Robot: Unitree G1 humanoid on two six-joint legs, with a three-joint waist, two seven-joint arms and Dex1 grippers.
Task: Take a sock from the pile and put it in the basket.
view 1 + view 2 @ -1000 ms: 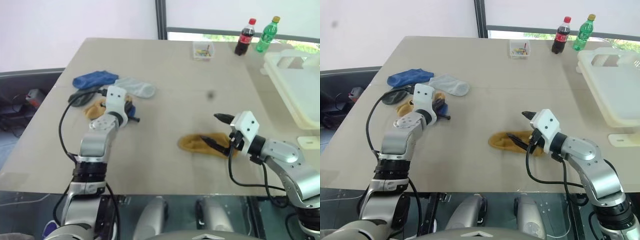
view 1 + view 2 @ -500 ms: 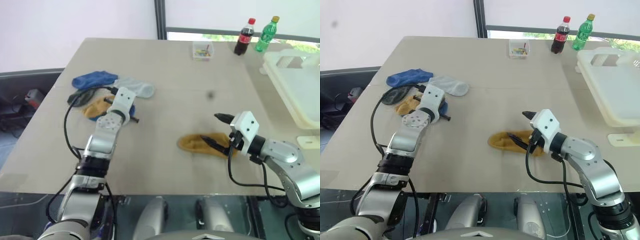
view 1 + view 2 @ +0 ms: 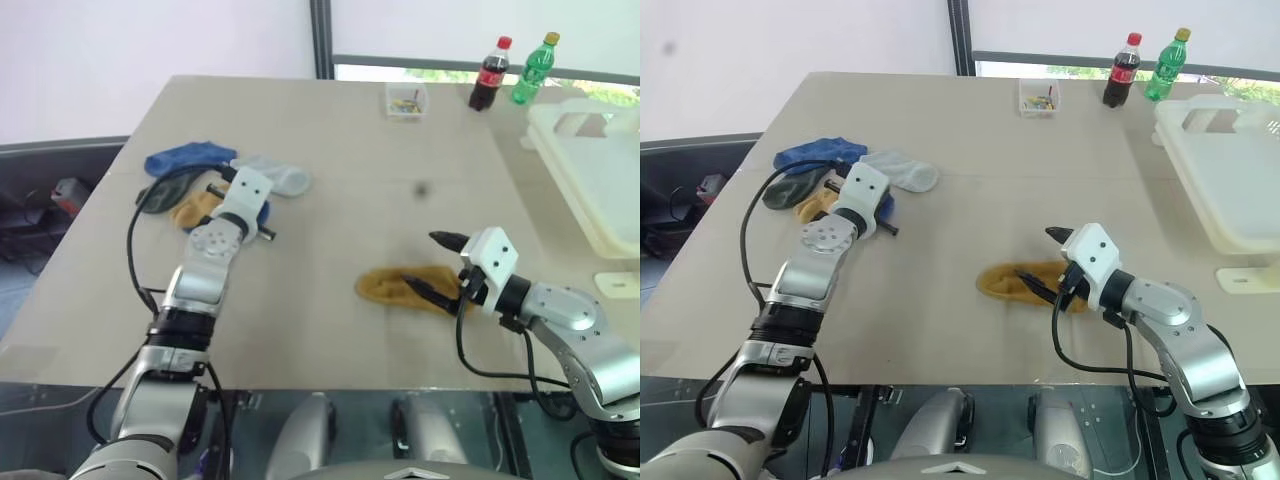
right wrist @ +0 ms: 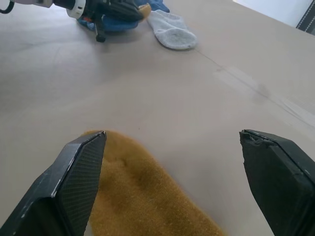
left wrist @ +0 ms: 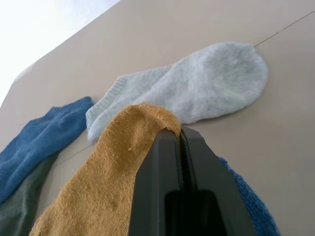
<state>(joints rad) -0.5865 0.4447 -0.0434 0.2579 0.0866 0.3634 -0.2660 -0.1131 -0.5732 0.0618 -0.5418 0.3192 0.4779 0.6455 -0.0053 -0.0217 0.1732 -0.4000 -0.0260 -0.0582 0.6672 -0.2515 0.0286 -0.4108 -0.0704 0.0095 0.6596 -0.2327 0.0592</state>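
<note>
The pile lies at the table's left: a blue sock, a pale grey sock, a dark green one and a mustard sock. My left gripper is among them, shut on a raised fold of the mustard sock, the rest of which drapes down. A second mustard sock lies flat at mid-table. My right gripper hovers just over its near end, open, one finger on each side. The off-white basket stands at the far right, well apart from both grippers.
A small clear box of coloured bits, a cola bottle and a green bottle stand along the back edge. A flat white piece lies near the right edge. Bare tabletop spreads between pile and basket.
My left wrist has rolled and the gripper has edged slightly to the right and up, still shut. The right arm and the mid-table sock have not moved.
</note>
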